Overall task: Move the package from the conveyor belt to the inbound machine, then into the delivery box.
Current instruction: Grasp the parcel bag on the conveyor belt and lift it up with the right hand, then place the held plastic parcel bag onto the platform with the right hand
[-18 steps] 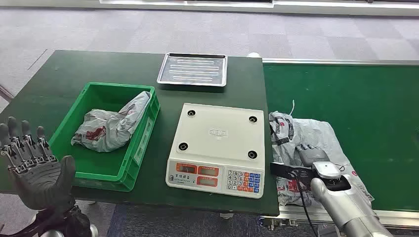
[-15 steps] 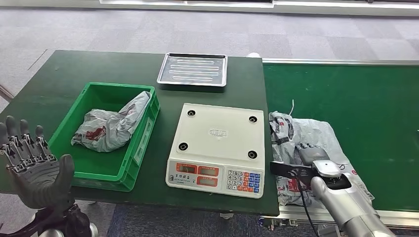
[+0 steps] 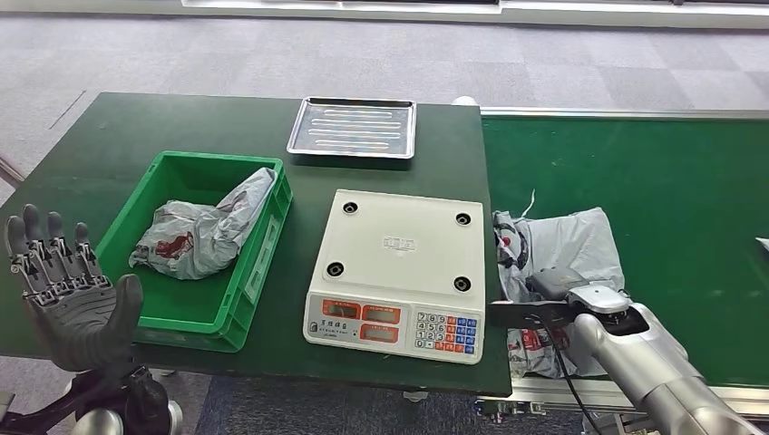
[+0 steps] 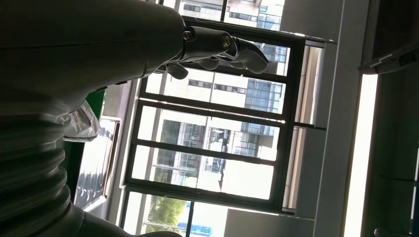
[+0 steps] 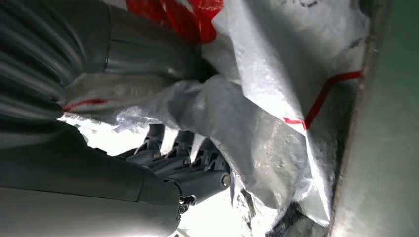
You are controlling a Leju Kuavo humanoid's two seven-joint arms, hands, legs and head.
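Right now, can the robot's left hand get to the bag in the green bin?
Probably yes. The left hand is raised, open and holding nothing, just beside the bin, and the bag lies uncovered in the open-topped bin with nothing between them.

Parcel-sorting demo area in an office building: green conveyor belt beside a desk with weighing scale, green bin, grey carpet tiles, big windows.
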